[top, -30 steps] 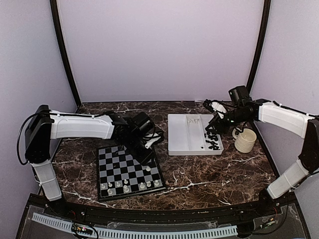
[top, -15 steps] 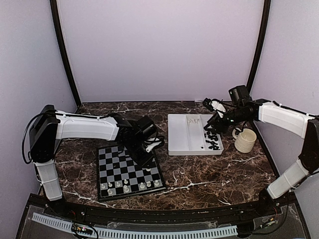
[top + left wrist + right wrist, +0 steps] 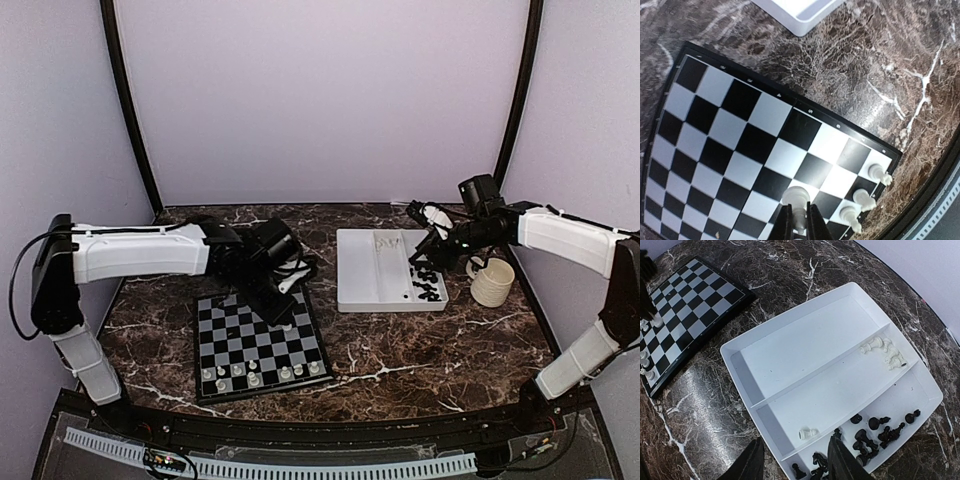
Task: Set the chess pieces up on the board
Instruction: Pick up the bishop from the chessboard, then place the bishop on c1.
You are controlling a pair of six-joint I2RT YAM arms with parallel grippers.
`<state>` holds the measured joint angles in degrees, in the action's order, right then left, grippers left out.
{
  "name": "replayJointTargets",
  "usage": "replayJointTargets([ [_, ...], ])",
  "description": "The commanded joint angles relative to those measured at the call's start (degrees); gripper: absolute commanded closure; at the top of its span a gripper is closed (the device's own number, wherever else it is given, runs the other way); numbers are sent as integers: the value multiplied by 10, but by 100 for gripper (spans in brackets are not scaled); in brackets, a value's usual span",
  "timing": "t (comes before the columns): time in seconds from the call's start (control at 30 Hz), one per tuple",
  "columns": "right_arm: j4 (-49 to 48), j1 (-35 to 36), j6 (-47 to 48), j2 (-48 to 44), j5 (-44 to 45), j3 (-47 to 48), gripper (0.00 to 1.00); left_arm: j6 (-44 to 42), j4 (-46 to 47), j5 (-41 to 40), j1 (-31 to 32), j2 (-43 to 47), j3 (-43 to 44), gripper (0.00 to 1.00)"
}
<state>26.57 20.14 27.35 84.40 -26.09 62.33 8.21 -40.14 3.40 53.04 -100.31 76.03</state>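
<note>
Chess set-up on the marbled counter (image 3: 430,345). At L, the L claw (image 3: 799,222) is pressed together on a white piece (image 3: 796,196), pinching it by the stem over the R half of the board (image 3: 240,330); can't tell if its base touches the square or sits just off it. More white chess pieces (image 3: 262,375) stand upright along the board's near row, three of them in the corner close to the pinched one. Centre-R, a white tray (image 3: 365,268) lies near the board's far-R corner, apart from it. It holds black pieces (image 3: 875,432) heaped in its R-most section and a small white cluster (image 3: 885,351) in the strip next to that, plus one white man (image 3: 808,433) lying on its side. The R claw (image 3: 796,462) hangs above the tray's R part w/ fingers spread, gripping nothing. Far R, a cream ribbed mug (image 3: 492,282) stands upright on the counter just beside the tray.
</note>
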Motion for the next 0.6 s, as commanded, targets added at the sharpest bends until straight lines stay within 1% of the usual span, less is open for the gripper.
replayJointTargets([
  [0.0,-18,0,5,7,-6,-5,55,33,-58,-43,3,127,-41,100],
  [0.13,-14,0,5,10,-9,0,55,65,-92,-38,6,195,-103,100],
  [0.3,-10,0,8,18,-10,2,55,102,-98,9,9,275,-171,100],
  [0.43,-8,1,9,25,-15,3,55,125,-109,22,15,292,-204,100],
  [0.57,-7,1,10,25,-14,3,55,137,-100,18,29,291,-229,100],
])
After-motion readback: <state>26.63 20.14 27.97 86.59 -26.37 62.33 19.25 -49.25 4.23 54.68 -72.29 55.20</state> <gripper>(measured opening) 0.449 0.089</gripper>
